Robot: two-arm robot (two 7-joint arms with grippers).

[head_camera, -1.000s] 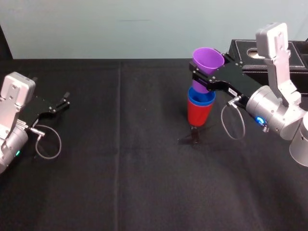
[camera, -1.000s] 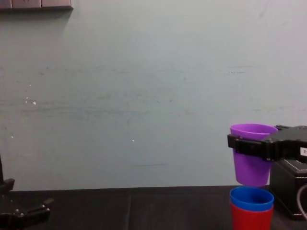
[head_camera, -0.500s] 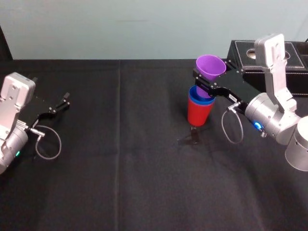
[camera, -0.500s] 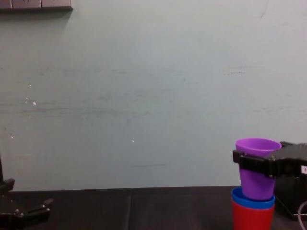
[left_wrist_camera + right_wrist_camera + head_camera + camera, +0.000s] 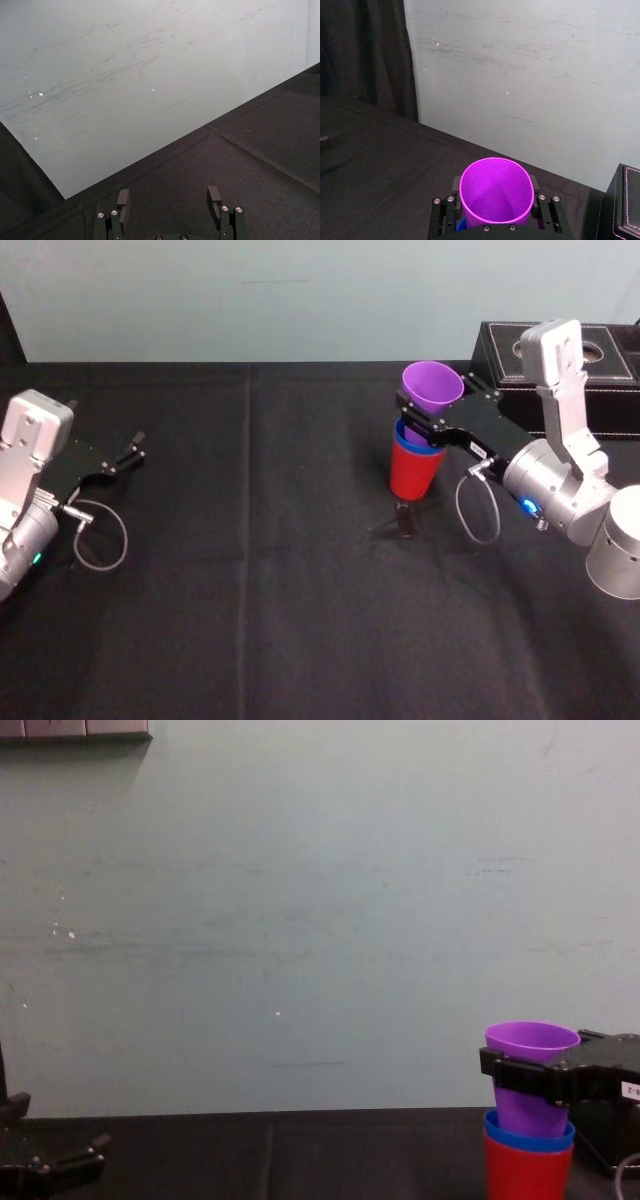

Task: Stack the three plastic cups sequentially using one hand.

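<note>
Inside the blue cup point(image 5: 410, 448), atop the red cup point(image 5: 412, 478), the right end effector point(image 5: 424, 420) clamps the tapered purple cup point(image 5: 432, 386)

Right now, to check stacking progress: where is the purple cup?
Head view, right of centre: the purple tapered plastic cup, clamped by the right gripper, sits partly inside the blue plastic cup nested in the red plastic cup.

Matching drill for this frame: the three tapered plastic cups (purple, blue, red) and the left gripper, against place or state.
1 purple plastic cup
2 blue plastic cup
3 red plastic cup
4 left gripper

A bottom of the stack
B open, holding nothing
C held by the right gripper
D nested in the red plastic cup

Pairs: 1-C, 2-D, 3-A, 4-B
</note>
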